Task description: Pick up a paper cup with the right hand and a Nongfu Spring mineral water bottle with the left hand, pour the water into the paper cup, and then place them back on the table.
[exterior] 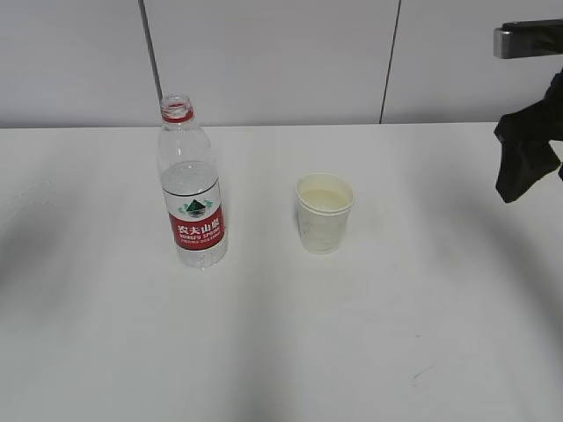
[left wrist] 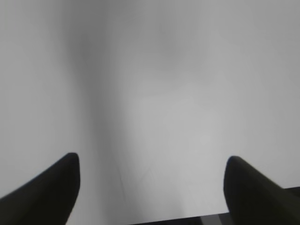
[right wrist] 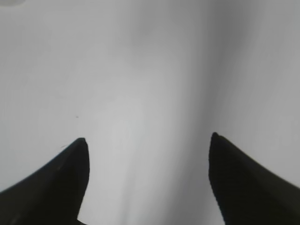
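Uncapped clear plastic Nongfu Spring mineral water bottle (exterior: 193, 189) and small white paper cup (exterior: 324, 213) are set upright, apart, on the white table (exterior: 422, 299); both grippers (left wrist: 151, 161) (right wrist: 149, 138) are held spread, empty; thin walls judged crushable, mid-body grasp advised.
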`<state>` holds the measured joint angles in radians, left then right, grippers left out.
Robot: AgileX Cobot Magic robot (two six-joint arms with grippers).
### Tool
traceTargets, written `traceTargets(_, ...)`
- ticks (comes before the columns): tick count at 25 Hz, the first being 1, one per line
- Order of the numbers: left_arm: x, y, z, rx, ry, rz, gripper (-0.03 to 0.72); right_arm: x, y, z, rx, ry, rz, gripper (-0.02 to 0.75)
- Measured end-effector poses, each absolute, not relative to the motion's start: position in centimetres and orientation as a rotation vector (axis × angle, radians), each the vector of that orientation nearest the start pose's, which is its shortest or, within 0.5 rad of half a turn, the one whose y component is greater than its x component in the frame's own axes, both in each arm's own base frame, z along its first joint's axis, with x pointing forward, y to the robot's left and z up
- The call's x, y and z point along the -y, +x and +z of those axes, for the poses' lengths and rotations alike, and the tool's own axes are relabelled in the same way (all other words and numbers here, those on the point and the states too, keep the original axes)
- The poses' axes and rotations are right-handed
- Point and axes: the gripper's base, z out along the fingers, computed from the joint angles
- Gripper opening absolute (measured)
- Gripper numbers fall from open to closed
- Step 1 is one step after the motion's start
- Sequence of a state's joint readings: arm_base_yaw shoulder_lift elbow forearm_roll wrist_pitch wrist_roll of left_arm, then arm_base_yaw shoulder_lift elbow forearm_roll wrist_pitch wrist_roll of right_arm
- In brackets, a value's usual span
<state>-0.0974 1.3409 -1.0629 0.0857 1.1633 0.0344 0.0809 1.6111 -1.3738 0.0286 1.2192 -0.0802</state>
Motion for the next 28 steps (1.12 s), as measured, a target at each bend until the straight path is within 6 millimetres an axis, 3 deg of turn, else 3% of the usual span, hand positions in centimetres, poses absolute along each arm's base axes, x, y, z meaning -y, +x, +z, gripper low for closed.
traceTargets(7,1.7,21.0,29.2,-2.892,0.208,0.055,0.571,-2.6,28.0,30.8,-2.914,-0.223,0.051,0.588)
traceTargets(11,1.4,18.1,29.1,-2.867,0.198,0.047,0.571,-2.4,25.9,31.3,-2.898,-0.223,0.054,0.588)
traceTargets(28,0.6,8.1,28.3,-2.656,0.168,0.014,0.570,-1.6,16.3,31.3,-2.806,-0.220,0.053,0.588)
